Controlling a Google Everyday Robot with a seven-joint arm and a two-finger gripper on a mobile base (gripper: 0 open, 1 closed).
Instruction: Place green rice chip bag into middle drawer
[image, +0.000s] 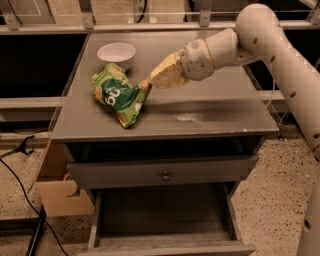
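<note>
The green rice chip bag, crumpled with white lettering, lies on the left half of the grey cabinet top. My gripper reaches in from the right and is shut on the bag's right corner. Below, the middle drawer stands pulled out, its flat grey floor bare. It is well below and in front of the bag.
A white bowl sits just behind the bag at the back left of the top. A drawer front with a small round knob is above the open drawer. A cardboard box and a black cable are on the floor at left.
</note>
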